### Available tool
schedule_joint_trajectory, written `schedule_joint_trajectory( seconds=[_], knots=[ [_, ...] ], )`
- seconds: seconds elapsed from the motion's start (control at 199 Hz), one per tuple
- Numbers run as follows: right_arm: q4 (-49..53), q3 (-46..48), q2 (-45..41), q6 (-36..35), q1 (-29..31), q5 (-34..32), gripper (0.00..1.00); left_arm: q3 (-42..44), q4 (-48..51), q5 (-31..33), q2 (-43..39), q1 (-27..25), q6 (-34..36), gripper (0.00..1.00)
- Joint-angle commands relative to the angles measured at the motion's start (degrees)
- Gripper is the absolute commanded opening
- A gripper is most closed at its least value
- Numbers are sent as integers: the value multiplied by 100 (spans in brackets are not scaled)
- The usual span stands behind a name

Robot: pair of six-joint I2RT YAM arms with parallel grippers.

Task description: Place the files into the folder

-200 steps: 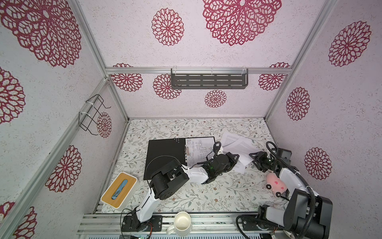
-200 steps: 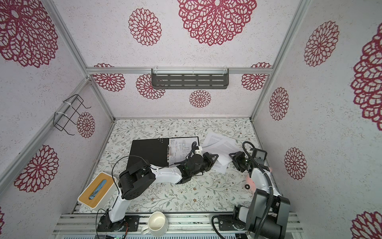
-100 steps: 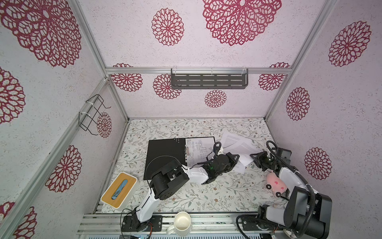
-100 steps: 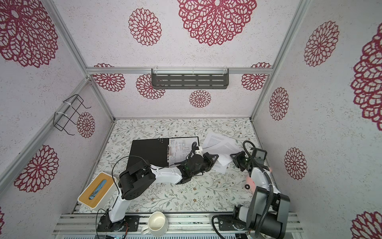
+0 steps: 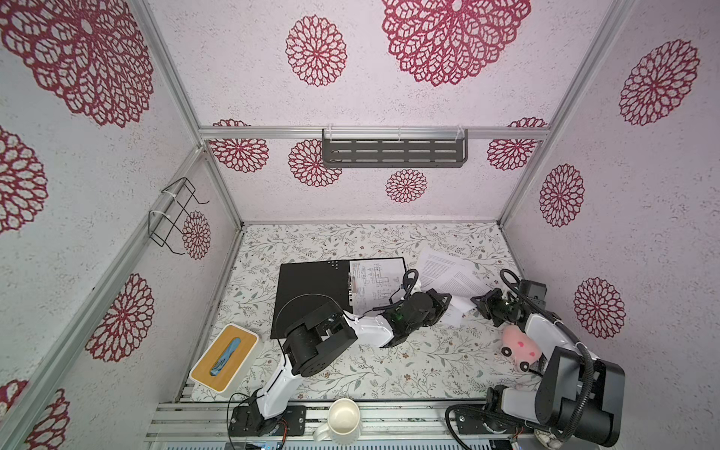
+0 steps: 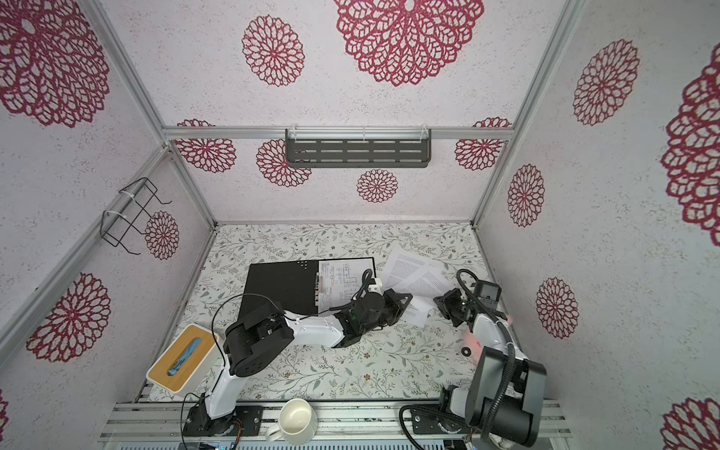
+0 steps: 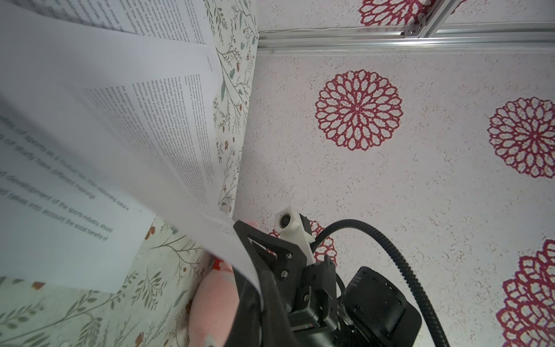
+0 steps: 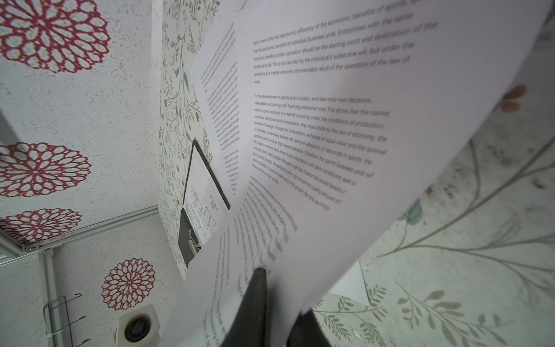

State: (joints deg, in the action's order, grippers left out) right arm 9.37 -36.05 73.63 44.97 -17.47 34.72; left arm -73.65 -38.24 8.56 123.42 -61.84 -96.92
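Observation:
The folder [image 5: 311, 288] lies open, black inside up, in both top views. A line-drawing sheet [image 5: 376, 282] rests on its right half beside the clip. Two text sheets [image 5: 448, 274] overlap on the table right of it. My right gripper [image 8: 279, 297] is closing on the near corner of the upper text sheet [image 8: 315, 120], which bows upward. My left gripper [image 5: 447, 300] sits at that sheet's front edge, facing the right gripper [image 5: 474, 302], and is shut. Whether it pinches the sheet I cannot tell. The folder's red outside is hidden.
A pink toy [image 5: 520, 346] lies beside the right arm. A tissue box [image 5: 224, 358] stands front left and a mug [image 5: 343, 420] sits on the front rail. A grey shelf [image 5: 393, 153] and a wire rack [image 5: 175, 214] hang on the walls.
The right gripper's jaws have nearly closed on the text sheet's corner. The left arm has hardly moved.

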Motion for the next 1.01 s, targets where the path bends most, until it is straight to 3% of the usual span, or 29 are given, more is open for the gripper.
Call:
schedule_joint_trajectory(
  seconds=[0.0,0.111,0.302,0.427,0.724,0.885,1.0],
  knots=[
    [132,-262,60,-146,-20,-56,11,81,-10,157,32,-26,-46,11],
    [205,-296,73,-189,-22,-87,12,142,-5,190,-48,-33,13,22],
    [250,-306,102,-167,-36,-106,7,284,10,225,-196,-32,77,33],
    [262,-330,95,-140,-32,-141,3,496,-91,276,-363,-31,77,46],
    [255,-634,56,-15,-20,-48,0,1107,561,455,-1355,-4,333,53],
    [364,-1267,-2,80,49,61,0,1352,1282,507,-1891,76,472,58],
    [433,-1909,113,97,415,-2,0,1738,1909,819,-2442,138,597,63]
  ],
)
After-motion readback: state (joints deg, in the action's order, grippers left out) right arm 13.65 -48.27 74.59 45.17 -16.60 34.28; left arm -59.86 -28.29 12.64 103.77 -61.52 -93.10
